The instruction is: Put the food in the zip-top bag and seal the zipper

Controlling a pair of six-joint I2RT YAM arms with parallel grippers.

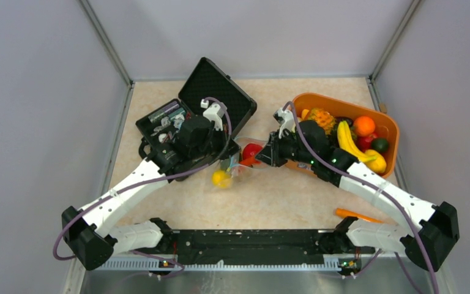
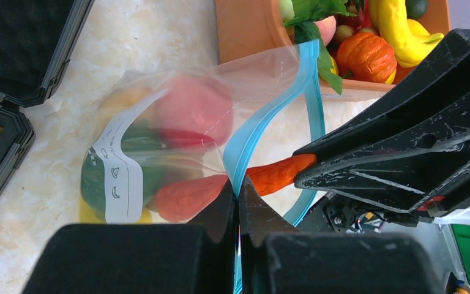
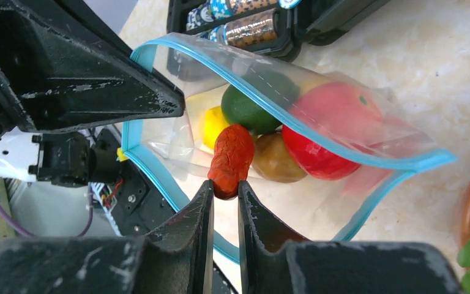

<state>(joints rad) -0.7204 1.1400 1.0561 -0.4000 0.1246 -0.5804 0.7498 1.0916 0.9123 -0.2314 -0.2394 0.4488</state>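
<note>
Basket [image 2: 251, 24]: plenty of fruit [image 2: 367, 55] waiting inside.
Bag [image 2: 177, 116]: beside the basket, mouth gaping, several pieces in.
Left gripper [image 2: 238, 190]: clamped on the bag's rim.
Right gripper [image 3: 223, 187]: pinching a red-orange piece [image 3: 231, 156] at the opening.
Zipper [image 2: 309, 73]: unsealed.

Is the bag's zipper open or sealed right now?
Open: the zipper gapes, teal strips apart in the right wrist view, an orange food piece between them.

zip-top bag [image 3: 398, 138] 1 | orange basket [image 1: 343, 99] 1 | black case [image 1: 217, 92] 1 | arms [image 1: 128, 184] [image 1: 379, 190] 2
</note>
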